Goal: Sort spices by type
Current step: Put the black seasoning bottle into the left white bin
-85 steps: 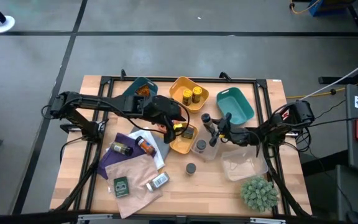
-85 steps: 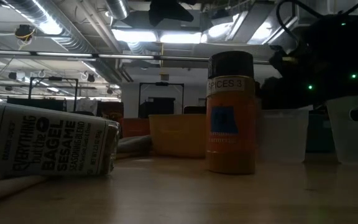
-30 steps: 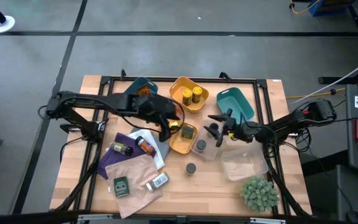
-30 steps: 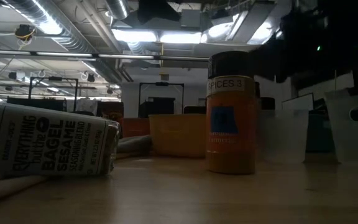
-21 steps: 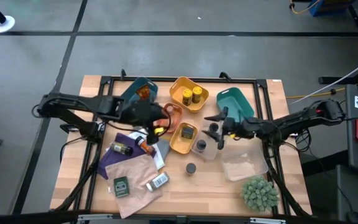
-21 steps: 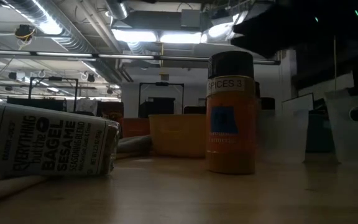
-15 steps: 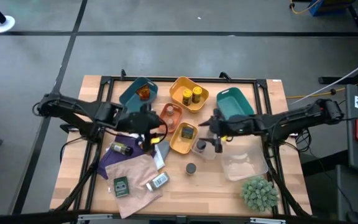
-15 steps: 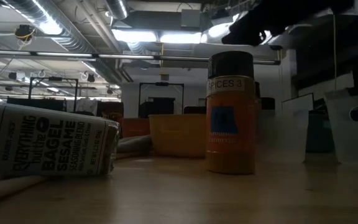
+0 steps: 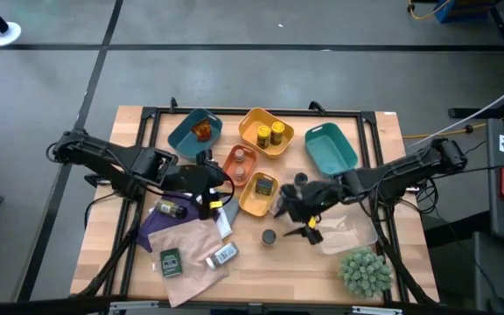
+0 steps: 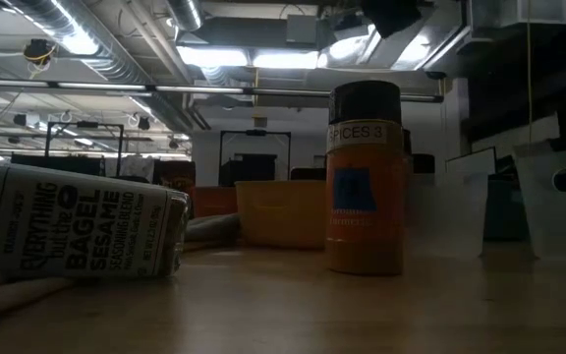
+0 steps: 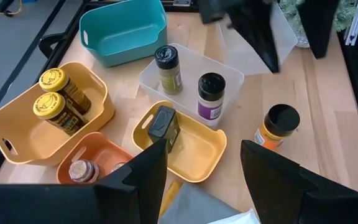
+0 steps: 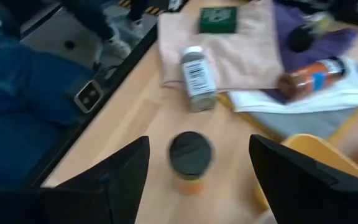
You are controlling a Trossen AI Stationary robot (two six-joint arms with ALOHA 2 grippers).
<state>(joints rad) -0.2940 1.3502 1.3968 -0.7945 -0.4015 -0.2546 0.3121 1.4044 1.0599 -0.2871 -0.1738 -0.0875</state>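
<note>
Wooden table [image 9: 383,140] fills the middle of the high view. Teal tray [image 9: 330,147] sits upper right of centre, empty; large yellow tray [image 9: 265,132] at upper centre holds two yellow jars [image 9: 269,133], upright, long axes vertical. Small yellow tray [image 9: 257,194] at frame centre holds one dark-lidded jar [image 11: 165,126] lying flat. Pink cloth [image 9: 191,245] lower left carries the bagel sesame jar [image 9: 224,254] on its side, long axis diagonal, and a flat green packet [image 9: 171,262]. Orange jar [image 9: 269,236] stands upright just below centre, dark lid up, apart from all trays. Right gripper [image 9: 303,210] hovers just right of it, fingers spread wide, empty. Left gripper [image 9: 210,194] at centre left, fingers [image 11: 135,180] half open, empty
</note>
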